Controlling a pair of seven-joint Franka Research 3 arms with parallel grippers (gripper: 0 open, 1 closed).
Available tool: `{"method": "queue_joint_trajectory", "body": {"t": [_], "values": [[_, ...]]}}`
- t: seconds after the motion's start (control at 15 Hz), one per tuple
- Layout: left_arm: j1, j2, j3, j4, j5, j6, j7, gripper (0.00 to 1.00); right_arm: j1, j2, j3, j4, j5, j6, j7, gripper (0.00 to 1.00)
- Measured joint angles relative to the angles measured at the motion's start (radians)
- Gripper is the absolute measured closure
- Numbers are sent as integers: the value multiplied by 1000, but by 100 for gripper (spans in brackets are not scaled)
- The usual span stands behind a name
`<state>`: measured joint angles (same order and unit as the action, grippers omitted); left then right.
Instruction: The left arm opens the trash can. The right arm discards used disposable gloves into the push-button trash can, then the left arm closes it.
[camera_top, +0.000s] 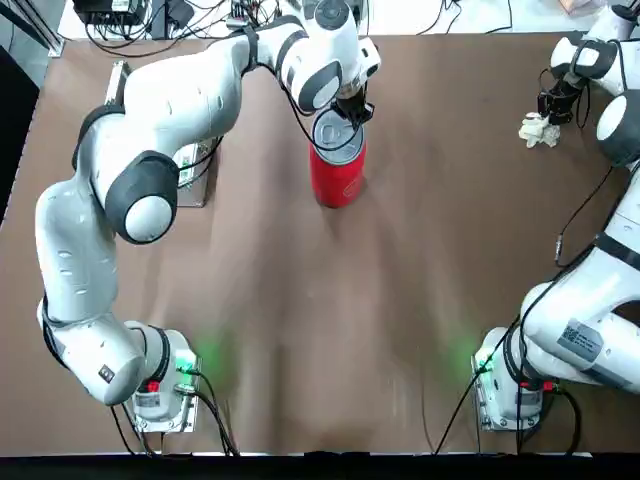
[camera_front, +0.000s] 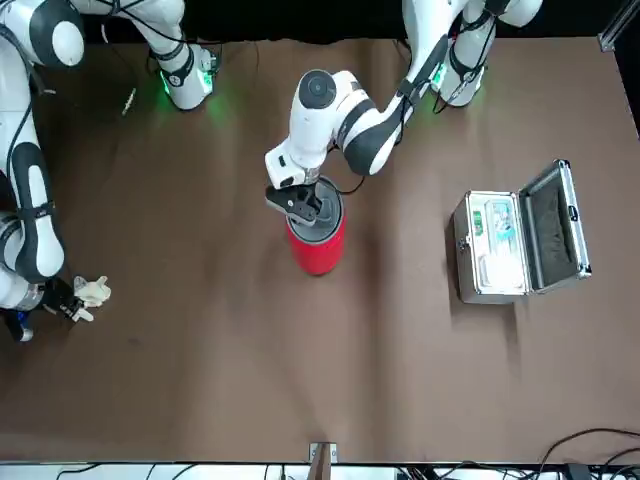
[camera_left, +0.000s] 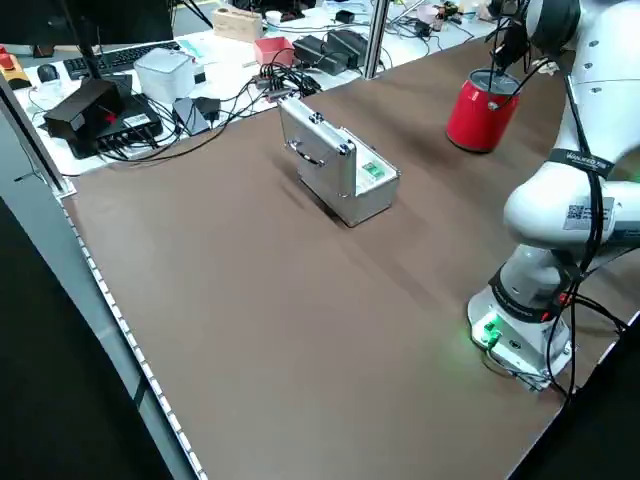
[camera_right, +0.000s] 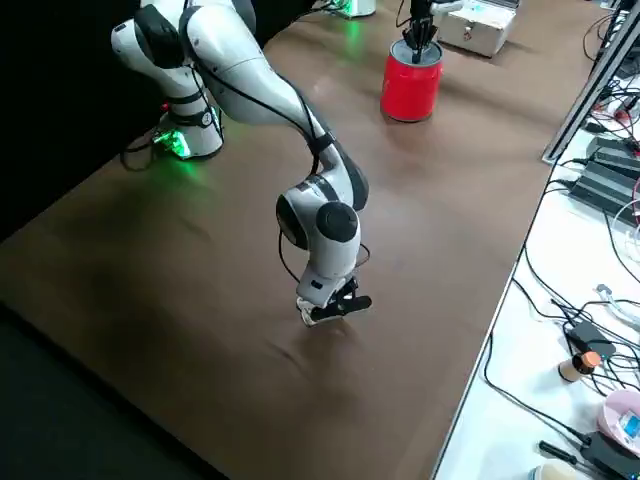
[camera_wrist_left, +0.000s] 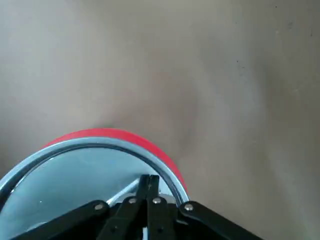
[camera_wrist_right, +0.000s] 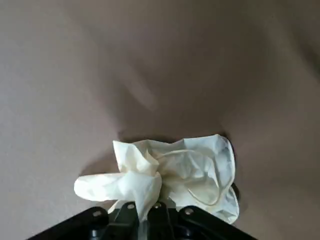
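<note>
- Our left hand (camera_wrist_left: 148, 187), fingers pressed together, rests on the lid of the trash can (camera_top: 337, 170) mid-tabletop (camera_top: 400, 300).
- Our right hand (camera_front: 58, 302) pinches the gloves (camera_wrist_right: 165, 172) at the tabletop's far right edge.

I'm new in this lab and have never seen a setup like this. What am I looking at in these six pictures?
Two white robot arms stand at a brown table. Four pictures show it from overhead, across and each side; two come from wrist cameras. The left gripper, fingers together, presses on the lid of the red trash can, which appears closed. The right gripper sits at the table's far corner, closed on the crumpled white gloves lying on the table. An open silver case sits aside.
</note>
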<state>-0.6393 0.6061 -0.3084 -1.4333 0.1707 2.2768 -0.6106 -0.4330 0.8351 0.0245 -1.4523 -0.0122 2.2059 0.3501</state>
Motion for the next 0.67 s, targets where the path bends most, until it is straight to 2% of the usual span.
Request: {"method": "queue_joint_trajectory", "body": {"t": [0.2, 0.47, 0.67], "values": [[-1, 0, 0, 1, 7, 0, 0, 99, 1, -13, 1, 34, -4, -81, -102, 98], [-1, 0, -2, 8, 10, -15, 0, 99, 17, -68, 11, 90, -5, -204, -174, 98], [1, -14, -3, 29, 10, -92, -1, 99, 36, -119, 13, 109, -4, -266, -269, 98]]}}
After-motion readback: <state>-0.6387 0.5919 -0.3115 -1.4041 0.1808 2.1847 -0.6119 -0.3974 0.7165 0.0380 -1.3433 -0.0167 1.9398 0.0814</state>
